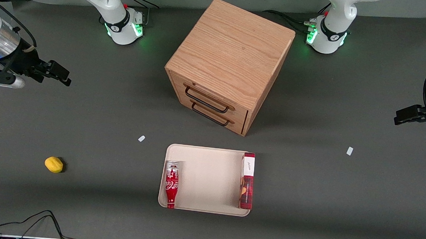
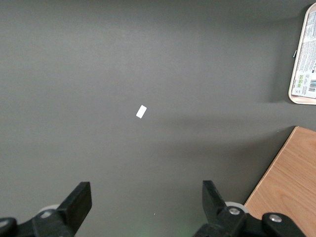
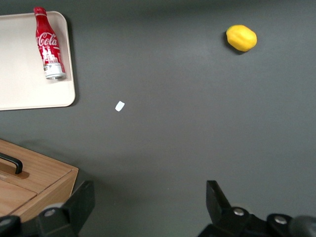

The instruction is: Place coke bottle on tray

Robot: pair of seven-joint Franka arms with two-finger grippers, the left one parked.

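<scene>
Dark grey matting covers the tabletop [image 1: 304, 201], with a wooden drawer cabinet [image 1: 228, 64] standing near its middle, two black handles on its front. Just in front of the cabinet lies the tray [image 1: 208, 179], and the coke bottle [image 1: 171, 184] lies flat on it along the edge toward the working arm's end, cap pointing toward the front camera, silver base toward the cabinet. A red box [image 1: 247, 180] with a white label rests on the tray's edge toward the parked arm's end. From the bottle, a yellow lemon [image 1: 54, 164] sits at about nine o'clock in the front view, well apart. At ten o'clock from the bottle, the end effector [image 1: 57, 73] hangs above bare matting, fingers spread and holding nothing.
</scene>
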